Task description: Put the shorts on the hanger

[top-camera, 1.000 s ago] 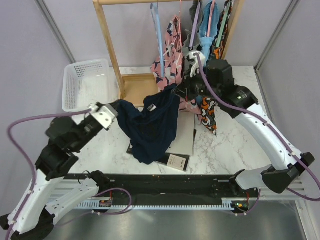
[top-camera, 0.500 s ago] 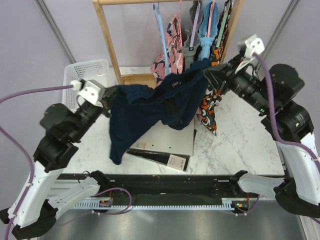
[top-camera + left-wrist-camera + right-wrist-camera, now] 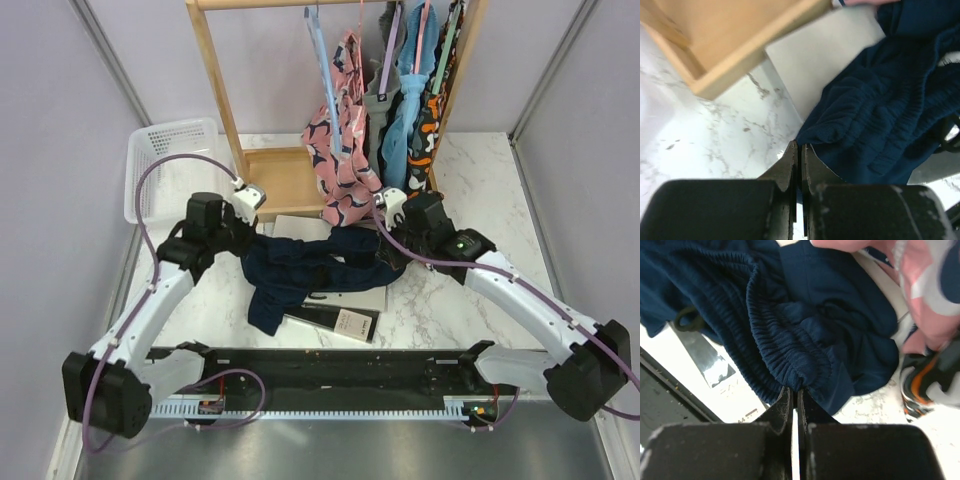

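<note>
The shorts [image 3: 305,268] lie in a crumpled band across the grey board [image 3: 298,226] at mid-table, stretched between the two arms. The left gripper [image 3: 798,148] has its jaws closed to a slit, pinching a corner of the shorts just beside the wooden rack [image 3: 215,100]. The right gripper [image 3: 794,390] has its jaws closed on the gathered waistband (a pink garment [image 3: 930,285] hangs close by). The hanger [image 3: 327,85] hangs from the rack's top rail, well apart from the shorts.

Lilac walls [image 3: 60,120]; white marble table [image 3: 480,170]; wooden rack [image 3: 215,90]; possibly steel floor [image 3: 330,455].
</note>
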### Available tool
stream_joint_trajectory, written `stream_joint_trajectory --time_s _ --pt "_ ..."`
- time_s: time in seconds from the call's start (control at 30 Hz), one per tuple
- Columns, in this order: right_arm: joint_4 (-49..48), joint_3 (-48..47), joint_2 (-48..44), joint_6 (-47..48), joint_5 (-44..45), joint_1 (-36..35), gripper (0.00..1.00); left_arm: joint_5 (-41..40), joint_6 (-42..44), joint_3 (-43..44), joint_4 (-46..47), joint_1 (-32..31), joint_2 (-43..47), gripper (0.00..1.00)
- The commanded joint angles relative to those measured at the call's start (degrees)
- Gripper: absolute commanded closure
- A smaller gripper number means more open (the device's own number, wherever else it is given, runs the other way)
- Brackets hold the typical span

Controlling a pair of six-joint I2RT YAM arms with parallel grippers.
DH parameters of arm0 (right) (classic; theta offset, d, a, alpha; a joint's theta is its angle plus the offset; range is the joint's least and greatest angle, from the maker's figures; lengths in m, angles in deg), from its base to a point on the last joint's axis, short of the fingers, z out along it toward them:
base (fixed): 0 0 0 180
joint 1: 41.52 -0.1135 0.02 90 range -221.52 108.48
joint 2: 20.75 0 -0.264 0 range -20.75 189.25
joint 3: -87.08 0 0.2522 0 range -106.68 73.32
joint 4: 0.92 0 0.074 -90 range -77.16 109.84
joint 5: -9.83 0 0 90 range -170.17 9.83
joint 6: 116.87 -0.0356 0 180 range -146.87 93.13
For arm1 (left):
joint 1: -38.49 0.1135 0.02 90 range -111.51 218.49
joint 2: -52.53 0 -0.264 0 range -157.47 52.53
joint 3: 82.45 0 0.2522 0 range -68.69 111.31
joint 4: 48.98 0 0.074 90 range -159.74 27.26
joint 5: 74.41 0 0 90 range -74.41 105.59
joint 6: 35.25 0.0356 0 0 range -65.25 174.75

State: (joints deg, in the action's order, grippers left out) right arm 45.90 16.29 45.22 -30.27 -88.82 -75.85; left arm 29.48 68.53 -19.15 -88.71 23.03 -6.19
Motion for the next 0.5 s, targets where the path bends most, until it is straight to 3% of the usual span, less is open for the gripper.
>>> stream_joint_trajectory --time_s 0.0,0.1,0.13,0.17,0.3,0.33,0.47 --pt "-9.2 2.2 2.1 -1.3 -0.6 0.1 1.0 12.2 6.5 -0.4 -0.1 1.7 -5.8 0.98" --pt "-9.4 4.5 1.4 -1.0 -3.4 0.0 1.0 17.7 8.5 0.8 -3.2 2.9 -5.5 0.71" --pt "-9.5 5.3 1.0 -1.0 -3.8 0.0 1.0 18.7 8.8 1.1 -3.4 3.1 -4.6 0.56" --pt "-9.5 5.6 0.7 -1.1 -4.6 0.0 1.0 19.4 9.2 1.3 -3.5 3.1 -2.0 0.5" --pt "-9.9 7.0 -0.1 -1.9 -6.3 -0.1 1.0 22.9 12.7 2.1 -5.9 1.9 3.2 0.36" --pt "-10.0 7.7 -0.2 -2.0 -6.5 0.0 1.0 22.5 14.4 1.6 -6.5 -0.8 4.2 0.3" --pt "-10.8 8.3 -0.6 -2.1 -6.3 0.0 1.0 10.0 22.9 -2.9 -5.7 -11.1 9.1 0.29"
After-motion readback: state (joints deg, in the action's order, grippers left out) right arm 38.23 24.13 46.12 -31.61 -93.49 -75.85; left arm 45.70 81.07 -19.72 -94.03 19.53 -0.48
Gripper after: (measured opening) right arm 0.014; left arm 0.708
